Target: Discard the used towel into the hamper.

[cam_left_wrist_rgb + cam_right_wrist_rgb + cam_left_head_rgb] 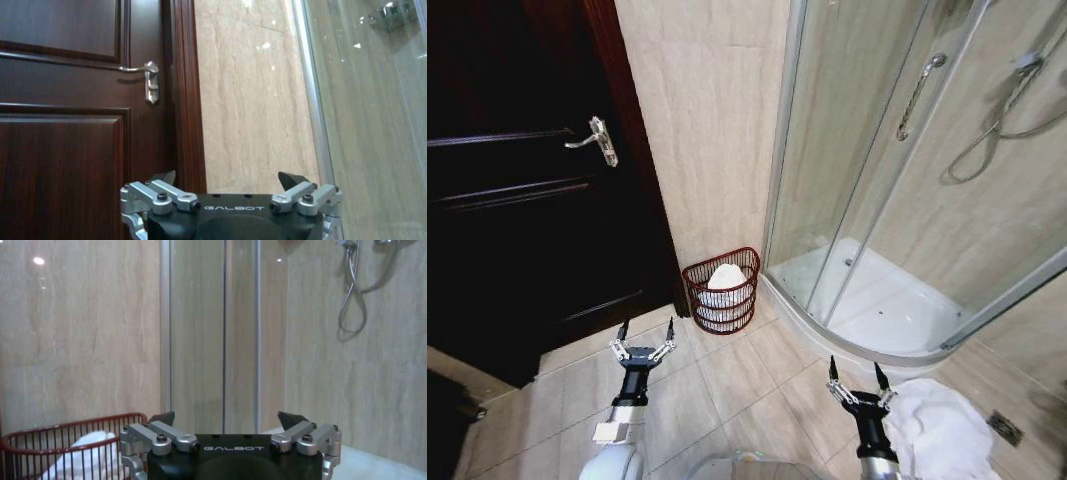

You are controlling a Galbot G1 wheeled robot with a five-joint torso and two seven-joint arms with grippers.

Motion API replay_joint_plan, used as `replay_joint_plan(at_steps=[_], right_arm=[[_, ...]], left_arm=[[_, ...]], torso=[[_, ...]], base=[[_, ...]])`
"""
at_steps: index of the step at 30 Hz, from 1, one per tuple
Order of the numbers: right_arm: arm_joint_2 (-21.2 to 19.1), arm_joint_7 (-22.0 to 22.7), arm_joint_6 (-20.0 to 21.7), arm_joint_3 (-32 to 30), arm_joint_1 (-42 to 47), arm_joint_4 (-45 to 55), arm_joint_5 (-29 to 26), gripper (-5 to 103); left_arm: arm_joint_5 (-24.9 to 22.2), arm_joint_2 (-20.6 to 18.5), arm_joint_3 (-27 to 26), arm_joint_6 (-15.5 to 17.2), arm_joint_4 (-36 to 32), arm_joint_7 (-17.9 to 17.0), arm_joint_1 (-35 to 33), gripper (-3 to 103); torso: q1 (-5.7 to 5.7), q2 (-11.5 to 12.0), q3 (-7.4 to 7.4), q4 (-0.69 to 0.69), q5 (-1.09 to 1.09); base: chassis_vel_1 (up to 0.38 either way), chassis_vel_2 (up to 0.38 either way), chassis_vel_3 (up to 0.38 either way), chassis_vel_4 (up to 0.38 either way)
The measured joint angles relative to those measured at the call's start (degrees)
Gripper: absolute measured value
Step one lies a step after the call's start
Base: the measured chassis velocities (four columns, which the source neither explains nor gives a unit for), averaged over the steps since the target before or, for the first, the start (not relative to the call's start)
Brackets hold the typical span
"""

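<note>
Spreading wide with nothing between them, the fingers (623,330) of the left gripper (644,337) hang above the tiled floor (737,385) in front of the dark wooden door (517,230); in the left wrist view the same gripper (230,179) points at the door (73,125), its silver lever handle (148,80) and the beige wall strip beside it. The right gripper (855,374) has its fingers (832,369) parted just as wide and also holds nothing; it hovers over the floor near the curved white shower tray (877,305). In the right wrist view that gripper (228,419) faces the glass shower enclosure (213,335).

The hamper (721,290), a small round reddish-brown wire basket, stands on the floor against the beige tiled wall (702,110), between the door frame and the corner of the shower enclosure (847,170). It lies ahead of both grippers and well apart from them, nearer the left one. White cloth (725,280) sits inside it, rising above the rim. The right wrist view shows the hamper (60,437) with the white cloth (87,455) behind its bars.

A white towel (942,430) lies crumpled on the floor just beside the right arm, on its outer side, touched by neither gripper.
</note>
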State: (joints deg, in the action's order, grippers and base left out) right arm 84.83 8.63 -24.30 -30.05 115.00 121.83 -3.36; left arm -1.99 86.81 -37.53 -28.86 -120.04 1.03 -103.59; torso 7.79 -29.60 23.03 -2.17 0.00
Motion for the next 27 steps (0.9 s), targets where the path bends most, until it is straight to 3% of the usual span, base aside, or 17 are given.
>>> replay_joint_plan(at_steps=[27], right_arm=[[-0.33, 0.18, -1.10, -0.30, 0.36, -0.14, 0.02, 100]], left_arm=[[0.62, 0.40, 0.21, 0.38, -0.84, 0.05, 0.03, 100]], torso=[[0.00, 0.00, 0.00, 0.01, 0.01]], base=[[-0.094, -0.098, 0.095, 0.095]])
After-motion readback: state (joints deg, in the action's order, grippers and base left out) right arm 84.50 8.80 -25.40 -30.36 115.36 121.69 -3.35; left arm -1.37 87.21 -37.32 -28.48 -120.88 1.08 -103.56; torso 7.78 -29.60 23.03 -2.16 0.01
